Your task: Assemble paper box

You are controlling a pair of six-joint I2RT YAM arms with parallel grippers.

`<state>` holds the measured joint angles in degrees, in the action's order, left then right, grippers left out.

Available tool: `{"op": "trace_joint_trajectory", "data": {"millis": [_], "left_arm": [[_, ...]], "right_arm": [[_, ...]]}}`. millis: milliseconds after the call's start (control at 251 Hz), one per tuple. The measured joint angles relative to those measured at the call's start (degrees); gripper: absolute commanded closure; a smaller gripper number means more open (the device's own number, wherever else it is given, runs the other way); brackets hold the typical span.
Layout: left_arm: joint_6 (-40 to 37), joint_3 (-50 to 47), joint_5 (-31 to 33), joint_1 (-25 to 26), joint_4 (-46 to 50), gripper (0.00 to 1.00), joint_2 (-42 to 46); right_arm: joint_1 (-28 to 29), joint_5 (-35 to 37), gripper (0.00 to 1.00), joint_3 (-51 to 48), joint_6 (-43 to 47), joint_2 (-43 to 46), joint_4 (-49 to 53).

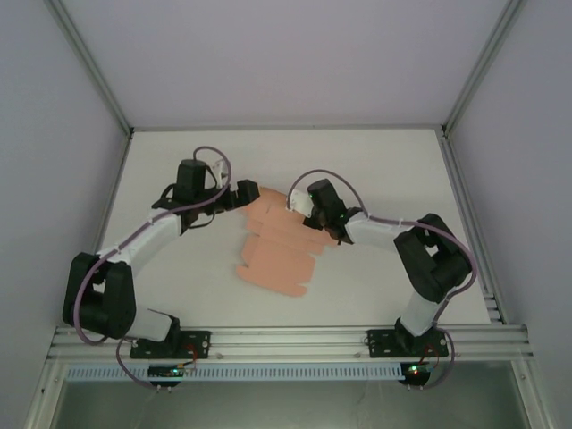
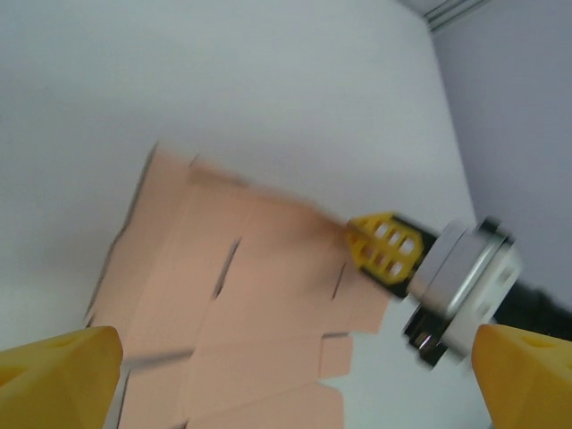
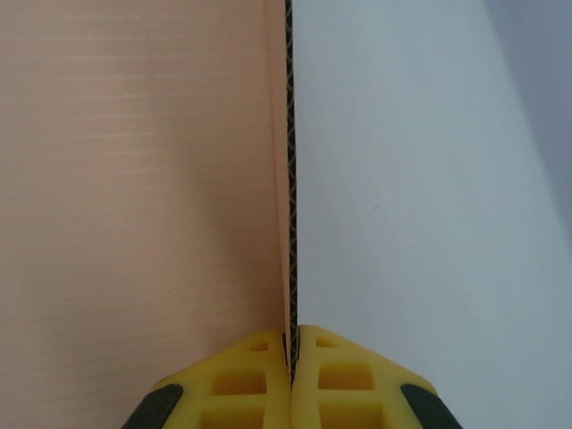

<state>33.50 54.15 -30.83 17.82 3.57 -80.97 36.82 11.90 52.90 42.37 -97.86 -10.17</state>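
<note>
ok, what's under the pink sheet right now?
The paper box lies on the white table, which shows all round it. Whatever is directly beneath is covered by the card. The right gripper is shut on one edge.

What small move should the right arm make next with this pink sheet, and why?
Probably raise the right gripper slightly, to hinge the pinched flap upward. It is shut on an edge of the paper box, which lies as an unfolded sheet on the table. The left gripper hangs open above the sheet, holding nothing.
</note>
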Motion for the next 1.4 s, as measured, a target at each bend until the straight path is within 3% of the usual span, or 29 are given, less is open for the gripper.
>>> {"op": "trace_joint_trajectory", "data": {"millis": [295,710,1113,1401], "left_arm": [[-2.73,14.75,0.22,1.68,3.34,0.02,-9.14],[-6.6,18.67,-1.73,5.49,10.45,0.27,-15.91],[-8.83,24.55,0.24,7.65,17.49,0.28,-18.8],[-4.98,25.86,-4.42,7.32,14.29,0.29,-21.18]], "right_arm": [[2.45,5.44,1.0,-0.48,6.21,4.5,-1.9],[3.56,7.58,1.0,1.07,6.1,4.74,1.46],[3.69,12.87,1.0,2.34,4.37,3.87,0.7],[3.28,12.59,1.0,2.16,-0.66,3.87,-0.11]]}}
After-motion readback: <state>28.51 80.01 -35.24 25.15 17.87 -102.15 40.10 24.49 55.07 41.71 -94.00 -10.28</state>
